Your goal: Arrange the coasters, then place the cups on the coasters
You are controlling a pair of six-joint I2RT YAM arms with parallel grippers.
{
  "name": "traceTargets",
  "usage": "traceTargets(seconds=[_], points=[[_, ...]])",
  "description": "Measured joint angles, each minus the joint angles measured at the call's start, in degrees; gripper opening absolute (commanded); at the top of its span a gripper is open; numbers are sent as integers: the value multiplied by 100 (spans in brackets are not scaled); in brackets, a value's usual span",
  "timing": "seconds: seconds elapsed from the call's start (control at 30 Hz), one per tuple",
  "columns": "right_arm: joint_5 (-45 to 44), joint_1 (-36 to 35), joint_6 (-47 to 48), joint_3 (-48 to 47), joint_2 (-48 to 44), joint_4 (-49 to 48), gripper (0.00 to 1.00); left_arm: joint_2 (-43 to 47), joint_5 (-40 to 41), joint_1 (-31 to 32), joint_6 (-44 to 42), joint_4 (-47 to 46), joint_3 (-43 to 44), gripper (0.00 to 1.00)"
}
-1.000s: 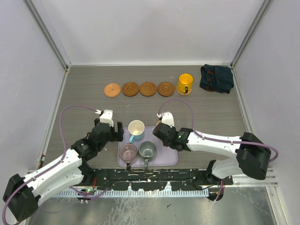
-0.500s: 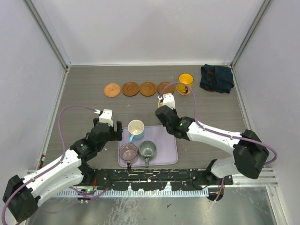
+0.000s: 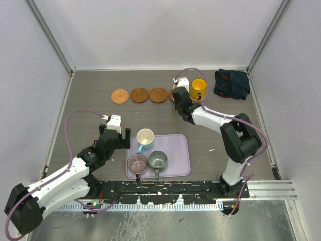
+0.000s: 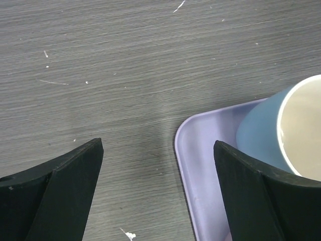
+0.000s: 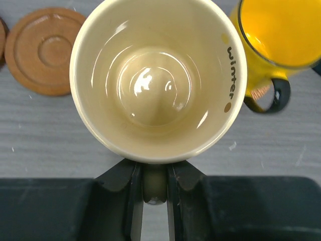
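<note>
My right gripper [image 5: 154,176] is shut on the handle of the pale cream-yellow cup [image 5: 158,75], which hangs over the back row. Seen from above, the right gripper [image 3: 179,98] covers the fourth coaster [image 3: 172,95]. Three more coasters [image 3: 139,95] lie bare to its left, one of them also in the right wrist view [image 5: 42,50]. The orange-yellow cup [image 3: 198,89] stands on the coaster at the right end. The light blue cup [image 4: 261,130], mauve cup [image 3: 136,163] and grey-green cup [image 3: 157,160] stand on the lavender tray [image 4: 200,165]. My left gripper [image 4: 158,170] is open over the tray's left edge, holding nothing.
A dark blue cloth [image 3: 231,84] lies at the back right corner. White walls with metal posts close in the table on three sides. The orange-yellow cup's handle [image 5: 273,98] sits close to the right of the held cup.
The right arm has carried the cream-yellow cup from the tray up to the coaster row, beside the orange-yellow cup. The left gripper has opened a little wider and stayed in place.
</note>
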State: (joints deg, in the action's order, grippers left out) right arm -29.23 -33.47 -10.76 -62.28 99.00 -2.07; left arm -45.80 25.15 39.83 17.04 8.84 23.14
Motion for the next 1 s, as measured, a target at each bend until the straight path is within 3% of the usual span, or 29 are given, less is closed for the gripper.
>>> traceTargets(seconds=[0.4,1.0], points=[[476,382,275,-1346,1292,-262,1,-223,-31,-238,-24,-48,9,94],[793,798,382,-1541,1648,-262,1,-417,-249,-424,-31,-214,11,94]])
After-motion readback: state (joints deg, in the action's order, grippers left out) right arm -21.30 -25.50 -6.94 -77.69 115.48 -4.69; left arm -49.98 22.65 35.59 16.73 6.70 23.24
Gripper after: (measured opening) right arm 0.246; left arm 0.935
